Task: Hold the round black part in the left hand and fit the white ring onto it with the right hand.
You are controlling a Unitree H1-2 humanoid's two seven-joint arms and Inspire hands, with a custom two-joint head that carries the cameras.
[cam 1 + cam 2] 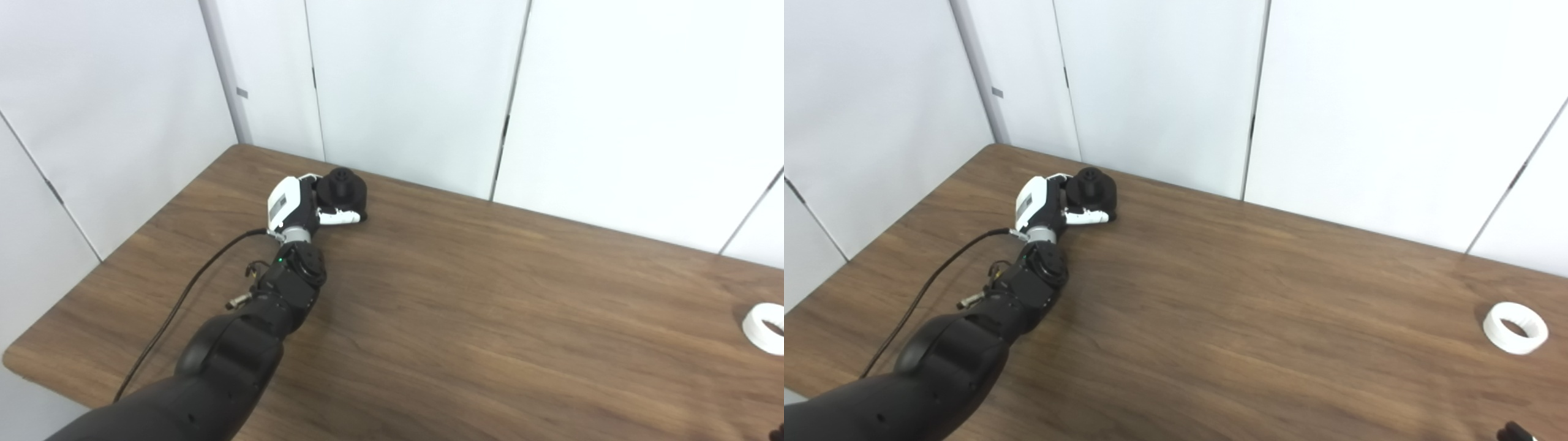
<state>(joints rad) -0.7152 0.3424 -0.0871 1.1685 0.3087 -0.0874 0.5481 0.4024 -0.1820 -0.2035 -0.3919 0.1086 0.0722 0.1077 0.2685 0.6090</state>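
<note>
The left robot hand (300, 205) is wrapped around the round black part (344, 188) at the far side of the table (490, 306). The white ring (1516, 327) lies far off right. Only the right robot hand's tip (1516, 432) shows; its grip can't be told.

One round black part (345, 188) was on the worktop (465, 318), at the far left. One white ring (1515, 327) lay at the far right, well apart from it. That made two loose things in all on the one wooden worktop. One arm (269, 306) was plainly in view, ending in one left hand (301, 208), its fingers (338, 216) around the black part. One black cable (184, 300) ran along that arm. At the bottom right corner a small dark tip (1513, 432) showed, possibly a second hand, though too little of it was visible to count it surely.
</note>
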